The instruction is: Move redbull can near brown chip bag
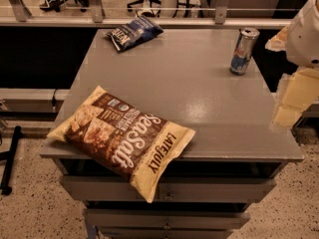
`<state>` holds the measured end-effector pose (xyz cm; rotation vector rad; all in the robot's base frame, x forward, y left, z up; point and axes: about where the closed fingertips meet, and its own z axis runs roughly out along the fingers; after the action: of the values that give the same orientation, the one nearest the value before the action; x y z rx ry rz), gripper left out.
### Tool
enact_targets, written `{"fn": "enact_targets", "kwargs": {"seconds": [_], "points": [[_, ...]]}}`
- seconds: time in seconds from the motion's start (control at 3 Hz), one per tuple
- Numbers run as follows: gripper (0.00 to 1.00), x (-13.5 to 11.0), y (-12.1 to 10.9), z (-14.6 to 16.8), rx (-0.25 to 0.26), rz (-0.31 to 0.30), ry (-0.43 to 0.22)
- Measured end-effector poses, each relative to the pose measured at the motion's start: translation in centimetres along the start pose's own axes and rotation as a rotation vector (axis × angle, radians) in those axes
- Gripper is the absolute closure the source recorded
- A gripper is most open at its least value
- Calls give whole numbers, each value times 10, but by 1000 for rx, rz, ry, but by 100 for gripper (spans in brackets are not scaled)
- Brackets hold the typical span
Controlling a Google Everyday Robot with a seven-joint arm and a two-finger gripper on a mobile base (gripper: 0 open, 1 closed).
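— Redbull can (243, 51): where is it in the camera view?
— Upright on the grey table (189, 88), near the far right edge. It stands up and to the left of the pincer (288, 114), apart from it and untouched.
— And the pincer?
— Pale and blocky, at the picture's right edge, just off the table's right side. It is open.
— Where must the can go?
— To the brown bag (124, 138), well to the pincer's left. It lies flat on the near left corner, with one end hanging over the front edge. A blue bag (134, 34) lies far off to the pincer's upper left, at the back of the table.
— How will the can handle?
— Probably light, with stiff thin metal walls that are smooth and likely slippery. It is tall and slim, so a nudge could tip it. I would take it squarely by the sides at about mid-height, squeezing modestly so the wall does not dent.
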<state>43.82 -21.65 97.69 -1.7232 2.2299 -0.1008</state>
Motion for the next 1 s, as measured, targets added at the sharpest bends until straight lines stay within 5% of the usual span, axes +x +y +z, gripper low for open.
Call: {"fn": "enact_targets", "kwargs": {"seconds": [0.33, 0.67, 1.0], "points": [[0, 0, 0, 0, 0, 0, 0], [0, 1, -26, 5, 64, -17, -19], [0, 19, -94, 28, 177, 27, -49]]}}
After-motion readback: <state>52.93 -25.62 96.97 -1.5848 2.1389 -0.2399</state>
